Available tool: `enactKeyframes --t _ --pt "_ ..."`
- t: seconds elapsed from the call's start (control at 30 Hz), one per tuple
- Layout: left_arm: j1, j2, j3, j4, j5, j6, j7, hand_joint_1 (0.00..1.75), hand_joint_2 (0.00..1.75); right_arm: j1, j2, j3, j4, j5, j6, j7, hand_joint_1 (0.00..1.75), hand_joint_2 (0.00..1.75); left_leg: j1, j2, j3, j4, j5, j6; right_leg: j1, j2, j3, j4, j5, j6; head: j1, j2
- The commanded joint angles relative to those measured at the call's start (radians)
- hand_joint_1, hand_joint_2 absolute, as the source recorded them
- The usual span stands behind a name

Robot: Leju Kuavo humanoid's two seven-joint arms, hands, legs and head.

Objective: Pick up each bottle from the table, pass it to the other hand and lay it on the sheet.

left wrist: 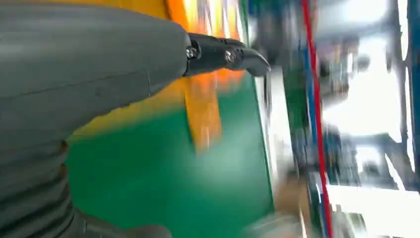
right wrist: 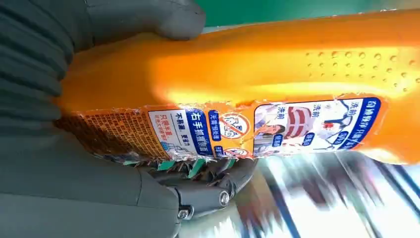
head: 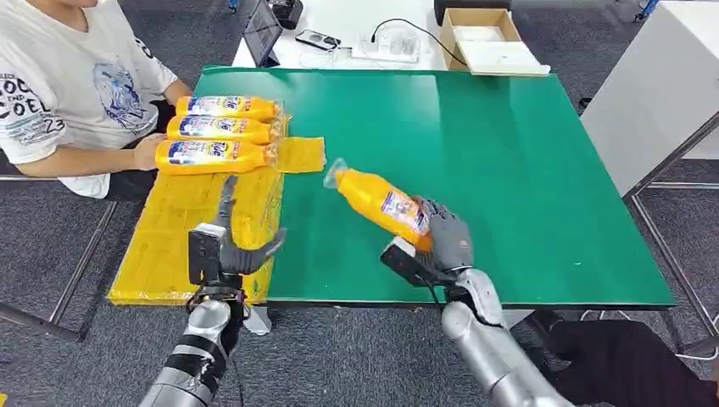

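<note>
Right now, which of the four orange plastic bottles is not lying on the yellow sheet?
The orange plastic bottle gripped by the right hand above the green table; the other three bottles lie on the yellow sheet.

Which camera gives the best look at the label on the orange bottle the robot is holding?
The right wrist view: the bottle fills it, its label sharp. The head view shows the whole bottle in the right hand, label small. The left wrist view is blurred.
</note>
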Motion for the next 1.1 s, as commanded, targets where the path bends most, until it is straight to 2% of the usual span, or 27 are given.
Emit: enactKeyframes --t 0.03,0.1,0.17,0.2,0.27,0.33,0.5,0.6,0.8,0.83,0.97,1.1 --pt "-0.023 -0.049 -0.046 -0.002 0.119 -0.149 0.054 0.00 1.75 0.110 0.095 -0.198 -0.292 -0.010 -0.128 -0.142 1.75 1.75 0.000 -0.001 0.001 0.001 -0.002 0.000 0.000 -0.002 0.002 0.001 -0.002 -0.002 0.000 0.000" --pt "-0.023 -0.047 -0.049 -0.005 0.126 -0.160 0.055 0.00 1.75 0.111 0.099 -0.205 -0.294 -0.003 -0.132 -0.151 1.75 1.75 0.000 -0.001 0.002 0.001 -0.002 0.000 0.000 -0.002 0.002 0.001 -0.002 -0.002 0.000 0.000" --pt "-0.023 -0.045 -0.064 -0.012 0.164 -0.204 0.075 0.00 1.75 0.117 0.130 -0.243 -0.302 -0.016 -0.132 -0.222 1.75 1.75 0.000 0.000 0.004 0.001 -0.004 0.000 0.001 -0.002 0.005 0.001 -0.004 -0.003 0.000 0.000" --pt "-0.024 -0.046 -0.068 -0.012 0.183 -0.230 0.085 0.00 1.75 0.117 0.130 -0.242 -0.296 -0.002 -0.132 -0.225 1.75 1.75 0.000 0.001 0.000 0.000 -0.001 0.000 0.000 -0.001 0.000 0.000 -0.001 -0.002 0.001 0.000" --pt "-0.023 -0.049 -0.072 -0.014 0.182 -0.229 0.084 0.00 1.75 0.119 0.133 -0.245 -0.293 0.002 -0.132 -0.227 1.75 1.75 0.000 0.002 0.000 0.000 -0.002 0.000 0.000 0.000 0.000 0.000 -0.001 -0.002 0.000 0.000" --pt "-0.020 -0.041 -0.089 -0.021 0.232 -0.297 0.103 0.00 1.75 0.116 0.143 -0.254 -0.273 0.007 -0.132 -0.263 1.75 1.75 0.000 0.001 0.001 0.000 -0.002 0.000 0.000 -0.001 0.001 0.000 -0.002 -0.002 0.000 0.000" --pt "-0.005 -0.028 -0.133 -0.049 0.381 -0.469 0.150 0.00 1.75 0.099 0.127 -0.161 -0.134 -0.036 -0.077 -0.280 1.75 1.75 0.001 0.003 0.003 0.000 -0.003 0.000 0.001 0.001 0.002 -0.001 -0.002 -0.003 0.000 0.000" --pt "-0.004 -0.027 -0.141 -0.046 0.395 -0.479 0.153 0.00 1.75 0.096 0.136 -0.143 -0.097 -0.033 -0.090 -0.301 1.75 1.75 0.000 0.004 0.002 -0.001 -0.002 0.000 0.000 0.002 0.002 -0.002 -0.001 -0.002 0.001 0.000" --pt "-0.024 -0.030 -0.184 -0.021 0.476 -0.553 0.183 0.00 1.75 0.072 0.200 -0.002 0.063 -0.032 -0.031 -0.337 1.75 1.75 0.001 0.005 0.003 -0.001 -0.002 0.000 0.001 0.003 0.002 -0.001 -0.001 -0.003 0.001 0.000" --pt "-0.024 -0.030 -0.184 -0.021 0.476 -0.553 0.183 0.00 1.75 0.072 0.200 -0.002 0.063 -0.032 -0.031 -0.337 1.75 1.75 0.001 0.007 0.005 -0.001 -0.004 -0.001 0.001 0.005 0.004 -0.002 -0.001 -0.003 0.001 0.000" --pt "-0.024 -0.030 -0.184 -0.021 0.476 -0.553 0.183 0.00 1.75 0.072 0.200 -0.002 0.063 -0.032 -0.031 -0.337 1.75 1.75 0.000 0.003 0.000 -0.001 -0.001 0.000 0.001 0.001 -0.001 -0.001 -0.001 -0.002 0.000 0.000" --pt "-0.033 -0.028 -0.204 -0.013 0.483 -0.561 0.187 0.00 1.75 0.044 0.214 0.052 0.131 -0.023 -0.012 -0.334 1.75 1.75 0.001 0.007 0.011 0.000 -0.007 0.000 0.002 0.003 0.010 -0.001 -0.004 -0.005 0.001 0.000"
